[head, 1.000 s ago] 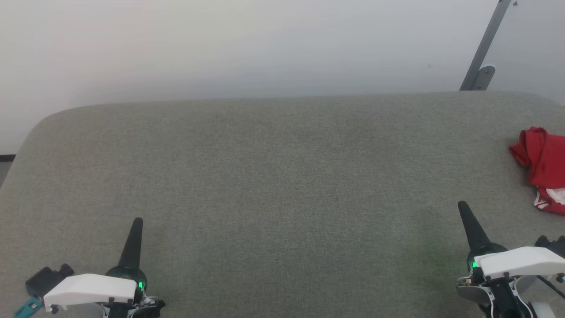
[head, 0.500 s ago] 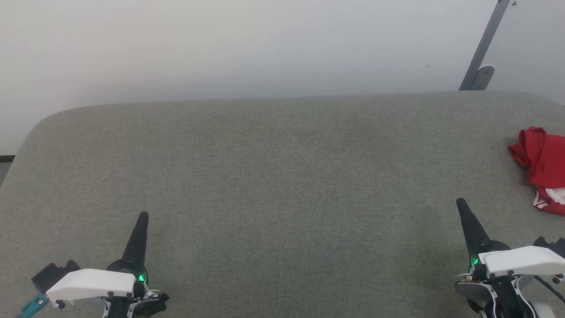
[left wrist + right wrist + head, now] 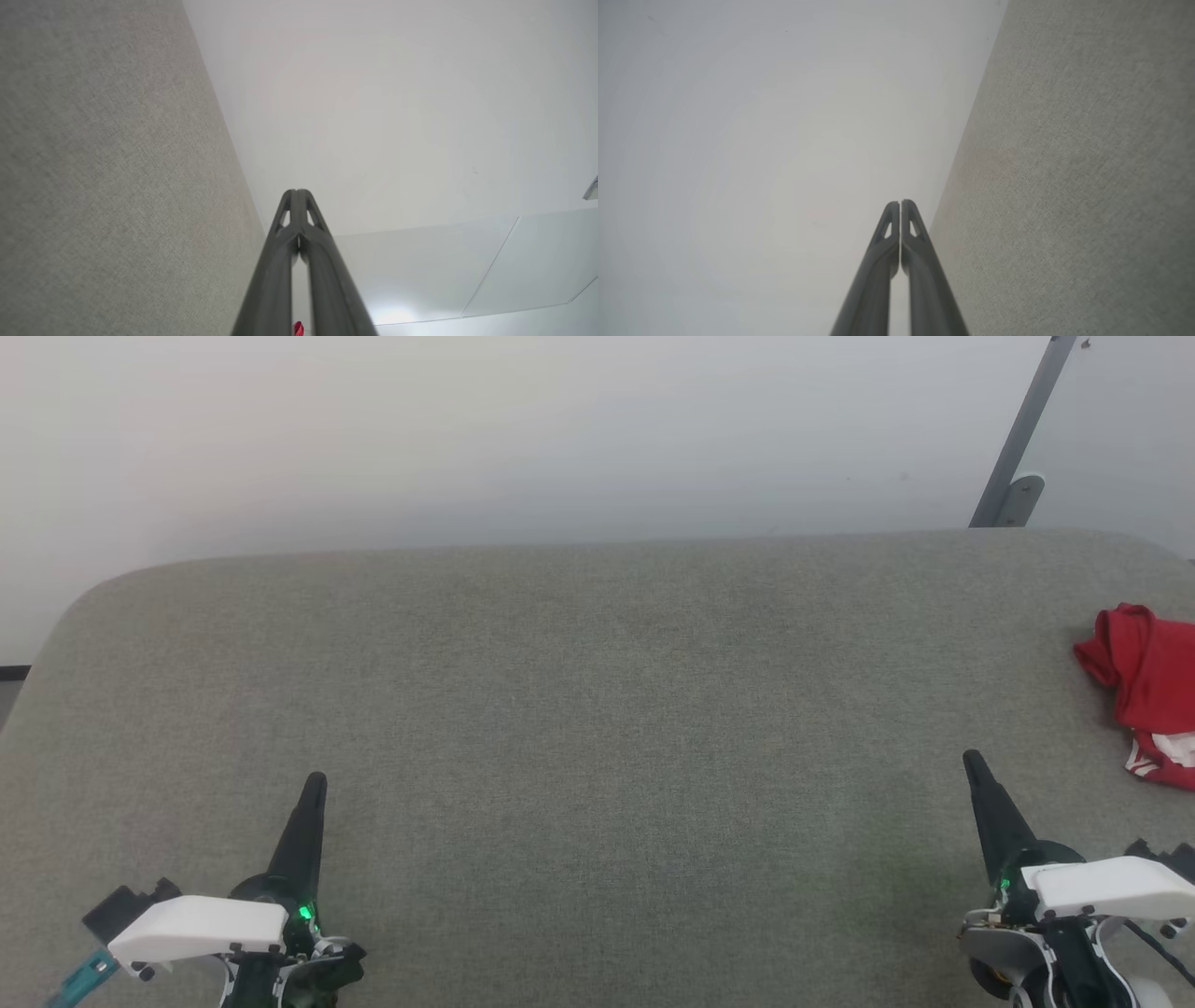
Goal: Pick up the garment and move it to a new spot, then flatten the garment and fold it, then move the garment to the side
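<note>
Head view has the garment [image 3: 1150, 677] lying crumpled at the far right side of the grey fabric-covered table [image 3: 597, 709], partly cut off by the frame edge. It is a red bundle with a patch of white and striped trim at its near end. It rests on the table, and nothing grips it.

At the lower right, the right gripper [image 3: 971, 761] has its two dark fingers pressed together into a single point, empty and leaning slightly left. The garment sits to the right of that tip and a little beyond it, near but apart, with bare table between them. At the lower left, the left gripper [image 3: 317, 780] is likewise closed on nothing and leans slightly right. It is well apart from the garment, with most of the table's width between.

The left wrist view confirms fingers meeting at the tips. Low between their shafts, at the bottom edge, shows a small red speck [image 3: 297, 329]. It is probably the garment, though it is too small to be sure. The right wrist view shows that pair tip to tip as well, table on one side and pale wall [image 3: 738, 140] on the other.

A grey metal bar [image 3: 1019, 439] slants up the wall behind the table's far right corner.
</note>
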